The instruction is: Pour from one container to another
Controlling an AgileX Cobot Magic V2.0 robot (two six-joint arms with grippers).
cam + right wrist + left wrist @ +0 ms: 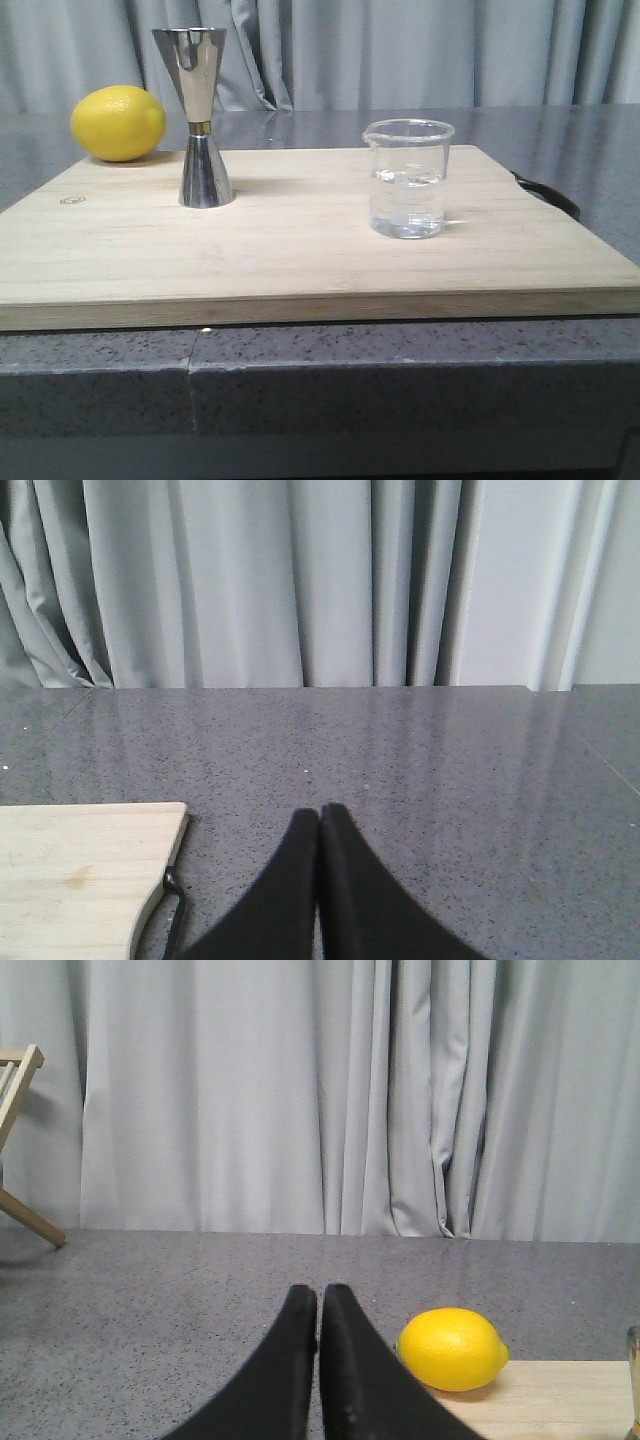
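A small clear glass beaker (408, 180) with clear liquid in its lower part stands on the wooden board (300, 250), right of centre. The tall steel hourglass jigger (202, 117) stands upright on the board's left part; its edge shows as a sliver (634, 1380) in the left wrist view. Neither gripper appears in the front view. My left gripper (320, 1292) is shut and empty over the grey counter, left of the lemon. My right gripper (320, 812) is shut and empty over the counter, off the board's right end.
A yellow lemon (118, 122) lies at the board's far left corner, also seen in the left wrist view as the lemon (452, 1349). A black handle loop (172, 910) sticks out at the board's right end. Grey curtains hang behind. A wooden frame (20, 1140) stands far left.
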